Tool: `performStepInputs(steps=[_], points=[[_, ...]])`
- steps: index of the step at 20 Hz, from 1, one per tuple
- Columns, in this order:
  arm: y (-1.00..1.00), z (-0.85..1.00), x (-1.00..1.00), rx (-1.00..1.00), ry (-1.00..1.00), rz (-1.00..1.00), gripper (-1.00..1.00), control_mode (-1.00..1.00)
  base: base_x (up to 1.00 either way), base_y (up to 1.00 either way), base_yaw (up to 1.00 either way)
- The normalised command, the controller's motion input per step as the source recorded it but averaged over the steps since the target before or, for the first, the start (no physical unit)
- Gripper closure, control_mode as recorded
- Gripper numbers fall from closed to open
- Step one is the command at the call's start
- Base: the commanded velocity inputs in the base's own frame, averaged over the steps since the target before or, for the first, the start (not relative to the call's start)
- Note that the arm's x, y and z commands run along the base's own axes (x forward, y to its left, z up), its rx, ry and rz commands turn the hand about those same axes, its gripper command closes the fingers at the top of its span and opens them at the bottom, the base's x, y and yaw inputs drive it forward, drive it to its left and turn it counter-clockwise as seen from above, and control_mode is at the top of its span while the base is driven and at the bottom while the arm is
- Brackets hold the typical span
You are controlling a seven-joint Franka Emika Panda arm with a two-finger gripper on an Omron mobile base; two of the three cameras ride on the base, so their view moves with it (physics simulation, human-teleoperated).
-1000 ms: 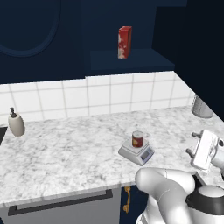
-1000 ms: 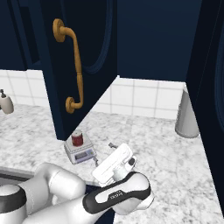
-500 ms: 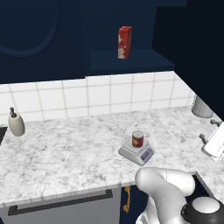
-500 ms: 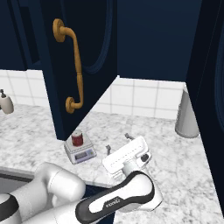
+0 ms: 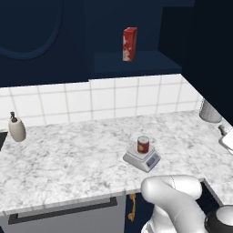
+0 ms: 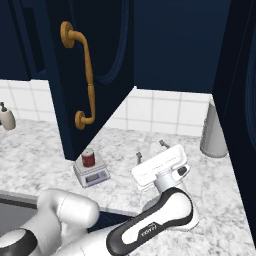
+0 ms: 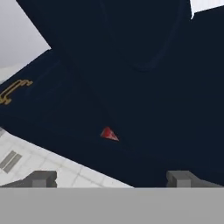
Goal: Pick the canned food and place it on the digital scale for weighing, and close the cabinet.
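- Gripper (image 6: 151, 150): white hand with two small dark fingers standing wide apart, nothing between them; it hung over the marble to the right of the scale, pointing up toward the cabinet.
- Canned food (image 5: 143, 144): small dark-red cylinder with a silvery top rim and a yellowish label mark; stood upright on the weighing plate of the digital scale.
- Digital scale (image 5: 141, 159): flat, light-grey, square, with a raised plate and a dark bluish display on its front; sat on the tabletop near the front edge.
- Tabletop (image 5: 68, 159): white marble with grey veining, smooth, backed by glossy white square tiles.
- Cabinet (image 6: 95, 60): dark navy wall unit; arched-panel door stood open, swung out over the scale, with a curved vertical gold handle (image 6: 82, 75).
- Box (image 5: 129, 44): tall red-and-white rectangular carton, upright on the cabinet shelf.
- Soap dispenser (image 5: 17, 127): pale rounded bottle with a dark pump, at the left of the tabletop.
- Grey cylinder (image 6: 215, 134): plain matte container at the right, against the tiles.
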Motion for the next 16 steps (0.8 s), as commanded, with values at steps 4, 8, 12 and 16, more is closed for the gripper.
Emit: performStepInputs(steps=[4,8,12,16], points=[[-0.01,0.63,0.72,0.06,-0.11,0.08,-1.00,-1.00,0.00,0.00,0.00],[-0.03,0.62,0.64,0.11,-0.12,0.07,-1.00,-1.00,0.00,0.00,0.00],[0.09,0.85,0.09,0.07,-0.24,0.04,-1.00,-1.00,0.00,0.00,0.00],[0.64,0.96,0.00,0.00,-0.19,0.00,-1.00,-1.00,0.00,0.00,0.00]])
